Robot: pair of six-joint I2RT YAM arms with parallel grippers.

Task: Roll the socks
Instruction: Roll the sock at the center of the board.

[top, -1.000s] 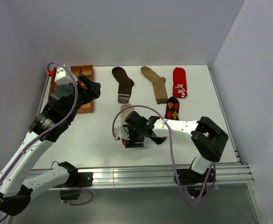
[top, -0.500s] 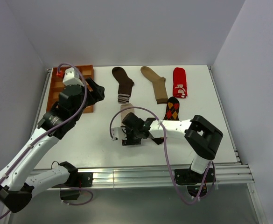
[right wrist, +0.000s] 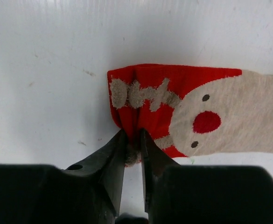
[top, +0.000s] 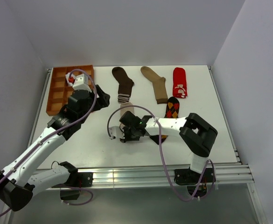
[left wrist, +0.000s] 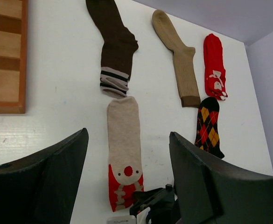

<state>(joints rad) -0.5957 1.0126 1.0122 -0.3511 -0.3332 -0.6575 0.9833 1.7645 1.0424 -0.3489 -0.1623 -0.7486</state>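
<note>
The right tool (right wrist: 131,136) is pressed together, pinching a bunched fold at the red toe edge of the beige red-toed sock (right wrist: 250,123), which lies flat on the counter (top: 89,140) and stretches away from the tool toward the far side. The left tool (top: 100,99) hangs above the counter with its jaws spread and nothing between them.

Five socks are in view, one of each kind. Just past the held sock's cuff lies the dark brown sock (left wrist: 115,46), its striped cuff meeting the beige one. To the tool's right is the argyle sock (left wrist: 208,128), partly under the right arm. Beyond that lie the tan sock (left wrist: 180,60) and the red sock (left wrist: 213,65).

One gridded tray (left wrist: 5,109) sits far left, by the counter's left edge. White counter stretches to the tool's left and back toward the near rail (top: 141,172). Walls (top: 248,70) close in the sides and back.
</note>
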